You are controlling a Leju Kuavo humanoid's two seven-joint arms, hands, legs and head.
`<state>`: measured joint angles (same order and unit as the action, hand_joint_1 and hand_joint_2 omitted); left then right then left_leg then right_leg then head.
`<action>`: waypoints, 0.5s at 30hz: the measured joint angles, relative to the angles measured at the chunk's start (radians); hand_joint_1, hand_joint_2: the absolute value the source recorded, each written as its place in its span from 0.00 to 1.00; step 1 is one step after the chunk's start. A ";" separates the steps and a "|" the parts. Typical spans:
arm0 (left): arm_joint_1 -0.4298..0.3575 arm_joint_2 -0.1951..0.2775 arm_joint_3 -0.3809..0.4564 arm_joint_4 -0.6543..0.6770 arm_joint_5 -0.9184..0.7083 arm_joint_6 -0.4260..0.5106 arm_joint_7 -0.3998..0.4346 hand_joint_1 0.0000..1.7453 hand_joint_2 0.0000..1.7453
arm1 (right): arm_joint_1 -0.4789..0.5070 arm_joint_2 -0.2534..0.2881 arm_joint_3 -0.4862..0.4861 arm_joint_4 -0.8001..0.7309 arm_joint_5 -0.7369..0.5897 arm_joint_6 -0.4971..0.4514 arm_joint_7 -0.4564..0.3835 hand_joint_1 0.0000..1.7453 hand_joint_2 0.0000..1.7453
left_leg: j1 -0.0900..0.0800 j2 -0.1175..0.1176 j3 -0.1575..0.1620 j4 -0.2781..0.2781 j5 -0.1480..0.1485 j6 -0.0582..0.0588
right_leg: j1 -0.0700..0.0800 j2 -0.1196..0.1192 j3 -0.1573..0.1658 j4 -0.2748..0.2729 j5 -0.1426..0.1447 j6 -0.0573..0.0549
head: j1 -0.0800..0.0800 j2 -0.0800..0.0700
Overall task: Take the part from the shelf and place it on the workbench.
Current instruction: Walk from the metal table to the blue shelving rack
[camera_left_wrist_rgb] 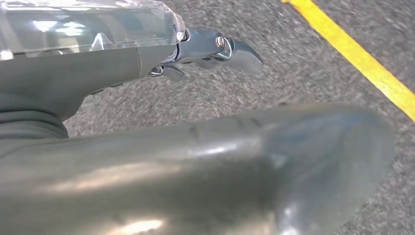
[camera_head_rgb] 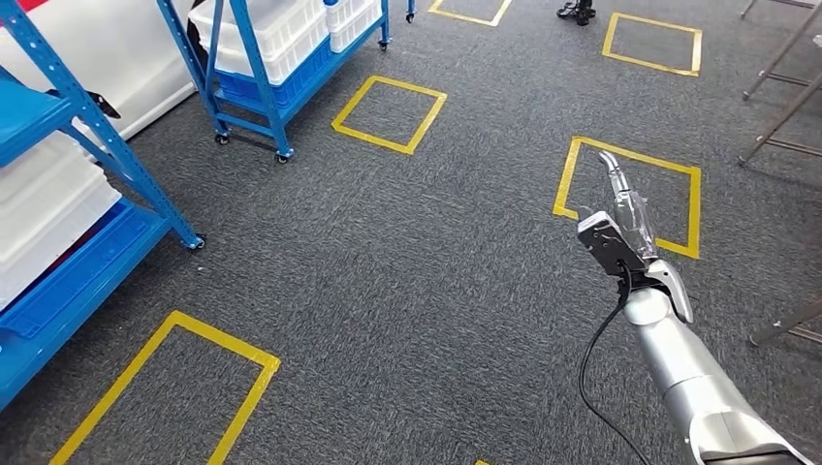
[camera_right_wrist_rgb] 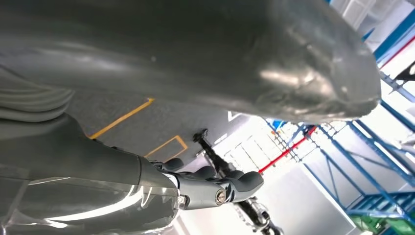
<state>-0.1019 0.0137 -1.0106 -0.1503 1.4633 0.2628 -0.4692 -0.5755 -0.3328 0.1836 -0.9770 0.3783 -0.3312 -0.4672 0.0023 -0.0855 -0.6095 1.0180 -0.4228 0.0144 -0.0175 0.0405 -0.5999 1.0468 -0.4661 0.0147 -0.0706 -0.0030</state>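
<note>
Grey carpet: what you are looking down on, carpet [camera_head_rgb: 407, 281] marked with yellow tape squares [camera_head_rgb: 390, 114]; no workbench is visible.
Progress: you have nothing in hand, so I judge the pick not yet made; reaching the shelf, gripping, carrying and setting down all remain.
Part: I cannot tell you which item it is; probably in one of the white bins [camera_head_rgb: 44, 208] on the blue shelf [camera_head_rgb: 92, 126].
Right hand: your right hand [camera_head_rgb: 630, 232] is raised over the carpet, well to the right of the shelf; fingers [camera_right_wrist_rgb: 230, 183] are stretched out, lying close together, holding nothing.
Left hand: your left hand [camera_left_wrist_rgb: 147, 54] hangs over carpet beside a tape line; fingers [camera_left_wrist_rgb: 235, 49] are extended, thumb apart, holding nothing.
Around: a second blue rack [camera_head_rgb: 281, 58] on castors with white bins stands beyond the shelf; metal frame legs [camera_head_rgb: 780, 92] stand far right of it.
In the way: only open carpet lies between you and the shelf; you still have to turn left toward it.
</note>
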 joint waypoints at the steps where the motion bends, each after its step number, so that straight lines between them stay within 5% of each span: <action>1: 0.004 -0.001 0.000 0.000 0.000 0.001 0.000 0.00 0.00 | 0.000 0.002 0.000 0.005 0.001 0.002 -0.004 0.00 0.00 | 0.001 -0.008 -0.003 -0.001 0.001 -0.006 | 0.002 0.003 0.006 -0.013 -0.001 -0.002 | 0.000 0.000; 3: 0.013 -0.001 0.000 0.000 0.000 0.002 -0.002 0.00 0.00 | 0.000 0.007 0.000 0.015 0.003 0.004 -0.015 0.00 0.00 | 0.004 -0.017 -0.006 -0.003 0.004 -0.018 | 0.003 -0.013 0.008 -0.020 0.004 -0.010 | 0.000 0.000; 5: 0.019 -0.002 -0.001 0.000 0.000 0.002 -0.006 0.00 0.00 | 0.001 0.013 0.000 0.023 0.003 0.002 -0.025 0.00 0.00 | 0.001 0.014 -0.018 0.023 -0.018 -0.028 | 0.000 -0.030 0.013 -0.031 0.010 -0.023 | -0.001 0.000; 7: 0.018 -0.003 -0.001 0.000 0.000 0.001 -0.009 0.00 0.00 | 0.007 0.017 0.000 0.029 0.002 0.000 -0.031 0.00 0.00 | 0.000 0.059 -0.066 0.132 -0.079 -0.034 | 0.002 -0.050 0.016 -0.036 0.012 -0.032 | -0.001 0.000; 9: 0.018 -0.004 -0.001 0.000 -0.001 0.000 -0.010 0.00 0.00 | 0.019 0.019 0.000 0.034 -0.001 -0.001 -0.033 0.00 0.00 | 0.003 0.074 -0.125 0.261 -0.131 -0.038 | 0.005 -0.071 0.016 -0.035 0.011 -0.035 | -0.002 0.000; 10: 0.020 -0.004 -0.002 0.000 -0.001 0.000 -0.009 0.00 0.00 | 0.026 0.022 0.000 0.036 -0.002 -0.002 -0.034 0.00 0.00 | 0.003 0.076 -0.135 0.284 -0.131 -0.040 | 0.005 -0.080 0.016 -0.035 0.011 -0.035 | -0.002 0.000; 11: 0.022 -0.004 -0.002 0.000 -0.001 0.000 -0.008 0.00 0.00 | 0.031 0.027 0.000 0.039 -0.002 -0.002 -0.035 0.00 0.00 | 0.003 0.078 -0.127 0.271 -0.116 -0.041 | 0.005 -0.088 0.016 -0.034 0.010 -0.035 | -0.002 0.000; 15: 0.023 -0.005 -0.003 0.000 -0.001 0.007 0.002 0.00 0.00 | 0.034 0.051 0.001 0.050 0.007 -0.014 -0.047 0.00 0.00 | -0.002 0.128 0.003 0.019 -0.016 -0.028 | 0.011 -0.115 0.018 -0.026 0.002 -0.023 | -0.001 0.000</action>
<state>-0.0786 0.0092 -1.0134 -0.1503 1.4625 0.2702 -0.4671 -0.5413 -0.2819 0.1850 -0.9266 0.3857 -0.3453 -0.5139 0.0001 0.0430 -0.6067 1.0369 -0.4385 -0.0132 -0.0067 -0.0749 -0.5815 1.0204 -0.4640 -0.0081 -0.0718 -0.0031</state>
